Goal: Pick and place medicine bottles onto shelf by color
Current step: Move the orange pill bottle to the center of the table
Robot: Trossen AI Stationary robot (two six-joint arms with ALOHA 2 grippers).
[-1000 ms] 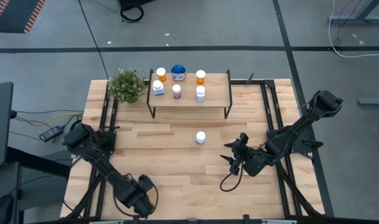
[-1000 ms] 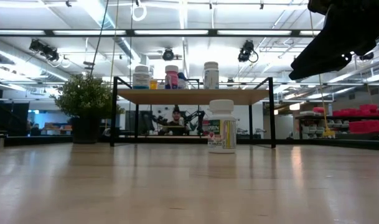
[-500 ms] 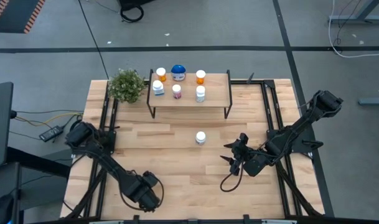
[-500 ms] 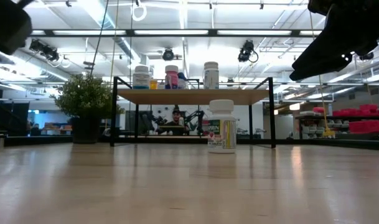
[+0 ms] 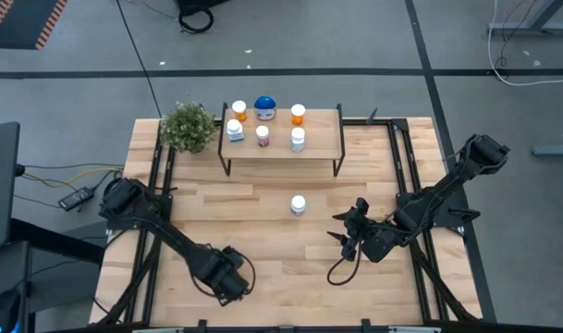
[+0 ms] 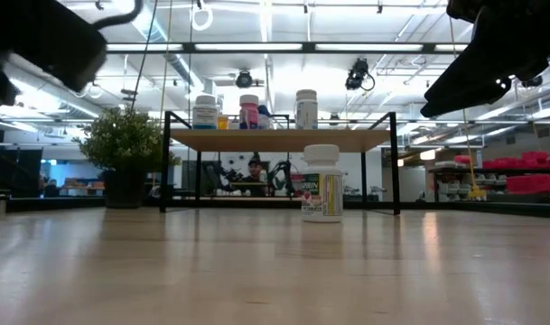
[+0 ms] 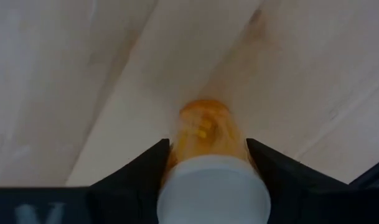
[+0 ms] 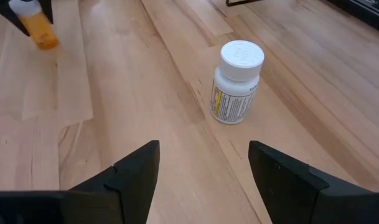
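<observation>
My left gripper (image 5: 227,276) is near the table's front edge, left of centre, closing on an orange bottle (image 7: 205,134) with a white cap. The bottle also shows in the right wrist view (image 8: 40,32). A white bottle (image 5: 299,204) stands upright on its base at mid-table (image 8: 237,81), in front of the shelf (image 5: 318,139). Several bottles stand on the shelf, among them two orange ones (image 5: 239,110), a pink one (image 5: 263,136) and a blue-lidded one (image 5: 265,107). My right gripper (image 5: 348,237) is open and empty, to the right of the white bottle (image 6: 321,183). My left gripper has the orange bottle's body just below the cap (image 7: 180,146) between its two fingers. The fingers point down from above, with the cap toward the wrist. The bottle stands bottom-down between them, on the table.
A green potted plant (image 5: 188,126) stands at the shelf's left end. Black frame rails (image 5: 403,166) run along the table's left and right sides. Bare tabletop (image 5: 263,236) lies between the two grippers. A person (image 6: 255,171) shows in the room behind, under the shelf.
My left gripper, closing on the orange bottle, has gone toward the table's right edge and slightly toward the far edge. My right gripper and the white bottle have kept still.
</observation>
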